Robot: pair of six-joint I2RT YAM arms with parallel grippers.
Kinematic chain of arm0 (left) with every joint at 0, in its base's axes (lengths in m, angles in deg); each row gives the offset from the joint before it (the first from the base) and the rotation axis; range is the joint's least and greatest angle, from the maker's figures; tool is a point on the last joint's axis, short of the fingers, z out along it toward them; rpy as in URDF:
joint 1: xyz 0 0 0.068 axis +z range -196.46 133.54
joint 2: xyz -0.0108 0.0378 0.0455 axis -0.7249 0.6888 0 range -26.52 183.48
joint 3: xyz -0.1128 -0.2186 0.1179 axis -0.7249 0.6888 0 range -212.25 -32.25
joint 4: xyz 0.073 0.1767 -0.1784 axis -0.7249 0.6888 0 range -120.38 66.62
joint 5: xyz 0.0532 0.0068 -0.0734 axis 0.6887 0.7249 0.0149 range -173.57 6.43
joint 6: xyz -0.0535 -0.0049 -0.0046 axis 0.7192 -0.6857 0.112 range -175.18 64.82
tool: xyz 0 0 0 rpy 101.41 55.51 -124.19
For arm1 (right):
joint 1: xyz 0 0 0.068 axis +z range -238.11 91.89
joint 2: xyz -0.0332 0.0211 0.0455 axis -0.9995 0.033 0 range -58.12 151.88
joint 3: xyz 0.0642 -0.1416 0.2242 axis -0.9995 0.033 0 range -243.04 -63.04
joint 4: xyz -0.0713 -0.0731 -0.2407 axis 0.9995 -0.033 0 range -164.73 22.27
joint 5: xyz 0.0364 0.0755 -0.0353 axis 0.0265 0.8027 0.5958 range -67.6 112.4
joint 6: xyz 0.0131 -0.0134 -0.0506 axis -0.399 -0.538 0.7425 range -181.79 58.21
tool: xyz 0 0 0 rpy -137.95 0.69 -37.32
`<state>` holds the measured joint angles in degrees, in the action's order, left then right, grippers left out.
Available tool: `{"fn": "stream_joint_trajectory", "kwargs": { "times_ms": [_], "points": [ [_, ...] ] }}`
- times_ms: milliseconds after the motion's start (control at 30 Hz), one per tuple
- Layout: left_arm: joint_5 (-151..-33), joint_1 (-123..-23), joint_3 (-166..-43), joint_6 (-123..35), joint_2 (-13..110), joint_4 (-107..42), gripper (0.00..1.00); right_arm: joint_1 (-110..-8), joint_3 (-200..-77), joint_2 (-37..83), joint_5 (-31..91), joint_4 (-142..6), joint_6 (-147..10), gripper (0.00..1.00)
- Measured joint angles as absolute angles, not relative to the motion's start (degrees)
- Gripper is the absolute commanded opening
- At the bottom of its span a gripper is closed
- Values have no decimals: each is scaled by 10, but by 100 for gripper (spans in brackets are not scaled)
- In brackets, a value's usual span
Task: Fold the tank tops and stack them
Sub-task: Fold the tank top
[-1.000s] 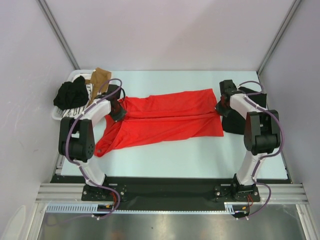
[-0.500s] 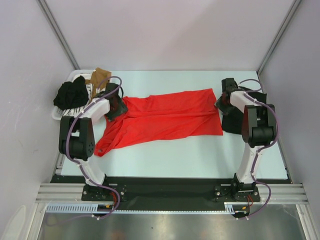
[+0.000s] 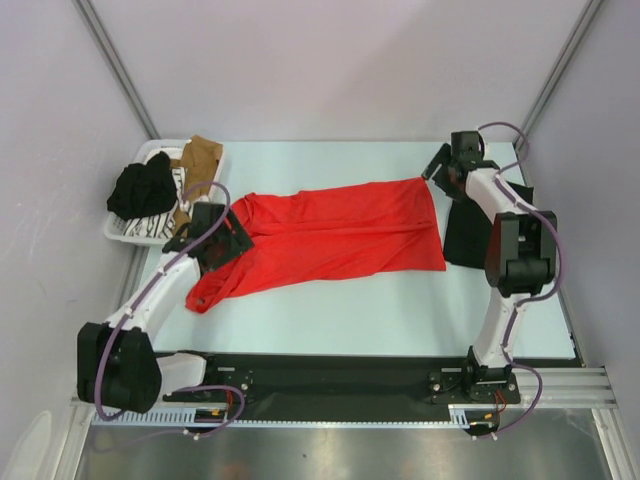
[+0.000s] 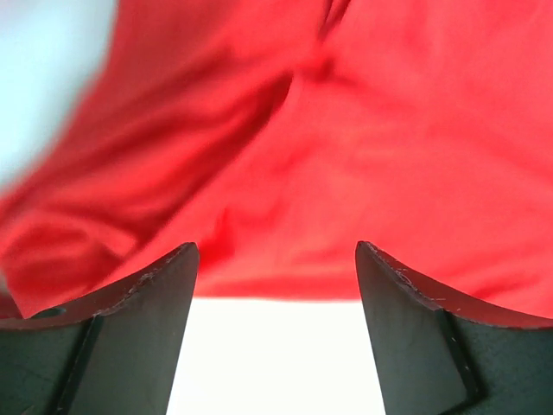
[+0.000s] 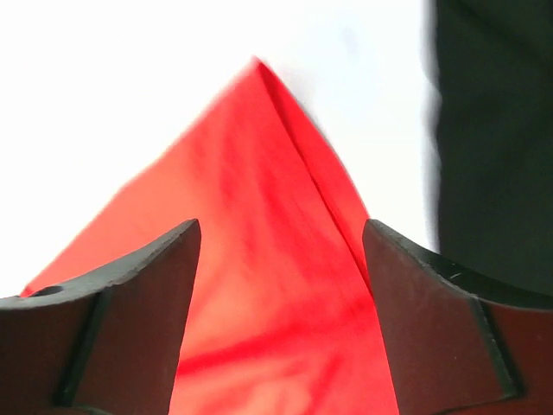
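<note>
Left gripper (image 3: 222,246) and right gripper (image 3: 437,170) released, pulled off red tank top (image 3: 340,235).
Both spread: left at its 9 o'clock end, right at 1 o'clock corner.

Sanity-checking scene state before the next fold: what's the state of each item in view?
red tank top: laid out across the table, lengthwise fold line, strap end rumpled, not held.
black tank top: flat compact patch beside the red hem, partly under the right arm.
white basket: upright, far left, heaped clothes inside.
left gripper: open, empty, above the strap end.
right gripper: open, empty, above the far hem corner.
</note>
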<state>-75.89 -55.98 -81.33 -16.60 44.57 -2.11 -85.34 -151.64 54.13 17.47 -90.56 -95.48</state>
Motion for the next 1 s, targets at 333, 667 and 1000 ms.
{"fn": "stream_joint_trajectory", "kwargs": {
  "times_ms": [333, 667, 1000],
  "points": [
    [-779, -574, -653, -81, 353, 47, 100, -844, -1675, 705, 195, -936, -900, 76],
    [-761, -568, -639, -25, 399, 13, 98, -823, -1710, 750, 163, -975, -877, 42],
    [-728, -549, -695, 8, 499, -48, 94, -816, -1575, 677, 132, -919, -890, 17]
  ]
}}
